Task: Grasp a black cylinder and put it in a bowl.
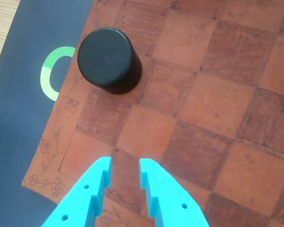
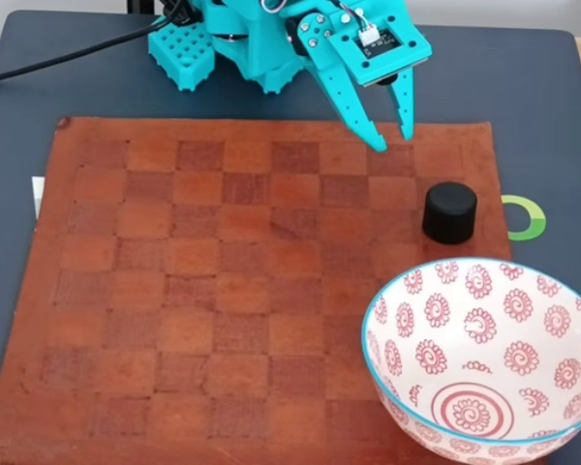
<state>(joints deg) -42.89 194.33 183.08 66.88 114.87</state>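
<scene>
**Hovering over the board's far edge, jaws apart and empty**

Hanging above the far right part of the brown chessboard mat (image 2: 223, 291), the turquoise gripper (image 2: 391, 140) points its two fingers down, spread apart with nothing between them. In the wrist view the gripper (image 1: 124, 172) enters from the bottom edge, and bare checkered squares show through the gap between its toothed fingertips.

The black cylinder (image 2: 450, 212) stands upright on the mat close to its right edge, on the near side of the gripper and clear of it. In the wrist view the black cylinder (image 1: 109, 60) sits at the upper left, right by the mat's decorated border, apart from the fingertips.

A green ring mark (image 2: 527, 217) lies on the dark table (image 2: 542, 87) just off the mat's right edge, beside the cylinder; the wrist view shows it (image 1: 49, 73) partly tucked behind the mat's rim.

The bowl (image 2: 397, 368), white with red spiral flowers and a light blue rim, sits at the near right corner of the mat, overhanging its edge, near the cylinder but not touching it. Its inside shows a red spiral at the bottom.

The arm's base (image 2: 228, 39) stands at the table's far edge, with a black cable (image 2: 58, 63) running off to the left.
</scene>
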